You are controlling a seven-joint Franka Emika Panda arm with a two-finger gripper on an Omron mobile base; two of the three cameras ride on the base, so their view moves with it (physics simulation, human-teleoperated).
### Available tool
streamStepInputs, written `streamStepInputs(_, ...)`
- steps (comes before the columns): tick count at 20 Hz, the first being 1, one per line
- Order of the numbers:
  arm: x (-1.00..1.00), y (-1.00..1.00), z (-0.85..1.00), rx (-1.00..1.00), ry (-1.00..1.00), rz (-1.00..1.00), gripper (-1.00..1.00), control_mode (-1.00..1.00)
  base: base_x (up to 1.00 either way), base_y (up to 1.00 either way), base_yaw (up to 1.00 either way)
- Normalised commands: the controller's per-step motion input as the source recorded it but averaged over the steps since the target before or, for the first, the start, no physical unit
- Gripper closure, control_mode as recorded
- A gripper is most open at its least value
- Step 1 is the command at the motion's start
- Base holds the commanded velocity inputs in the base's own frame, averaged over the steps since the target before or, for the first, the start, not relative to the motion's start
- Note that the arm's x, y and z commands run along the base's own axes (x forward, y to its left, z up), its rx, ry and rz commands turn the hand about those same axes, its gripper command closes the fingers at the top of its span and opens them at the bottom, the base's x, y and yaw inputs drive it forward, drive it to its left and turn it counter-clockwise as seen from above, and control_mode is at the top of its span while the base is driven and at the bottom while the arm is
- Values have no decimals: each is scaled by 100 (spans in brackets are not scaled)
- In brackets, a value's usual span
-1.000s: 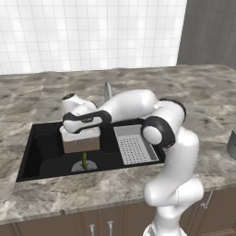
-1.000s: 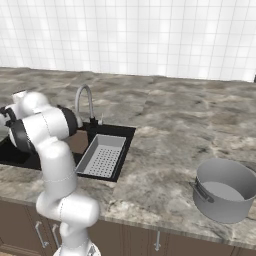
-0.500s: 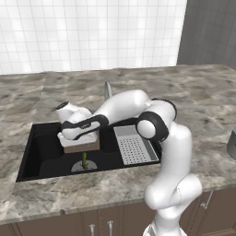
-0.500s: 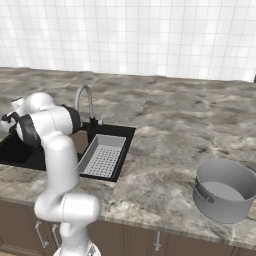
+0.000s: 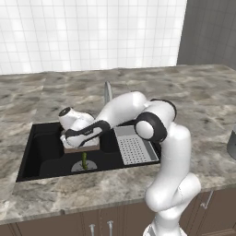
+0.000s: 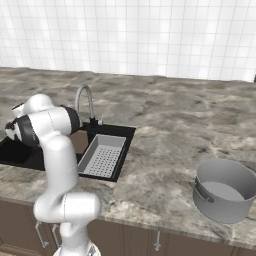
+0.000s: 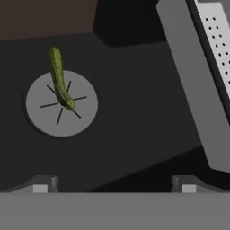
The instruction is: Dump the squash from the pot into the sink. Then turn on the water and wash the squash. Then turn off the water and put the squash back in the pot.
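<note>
The gripper (image 7: 114, 184), jaws wide and holding nothing, hangs over the sink (image 7: 134, 130), whose drain (image 7: 61, 104) carries the squash (image 7: 58, 76).

Even, soft rendered light fills both base views with faint shadows, the tiled wall (image 6: 150, 35) bright and glare-free, while the black sink (image 7: 134, 126) in the hand view reads dim and slightly soft-edged.

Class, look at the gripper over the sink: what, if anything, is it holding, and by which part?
Nothing. The gripper is open above the sink, and the squash lies free on the drain, clear of both fingertips.
</note>
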Motion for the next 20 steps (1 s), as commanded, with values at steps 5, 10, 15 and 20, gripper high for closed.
streamStepInputs(5,6,-7,-36,11,-5,0,-100,-100,0,0,0)
streamStepInputs(10,17,-3,-31,11,-10,0,-100,-100,0,0,0)
streamStepInputs(15,2,0,-29,3,-12,0,-100,-100,0,0,0)
streamStepInputs(20,21,-2,-24,1,-1,0,-100,-100,0,0,0)
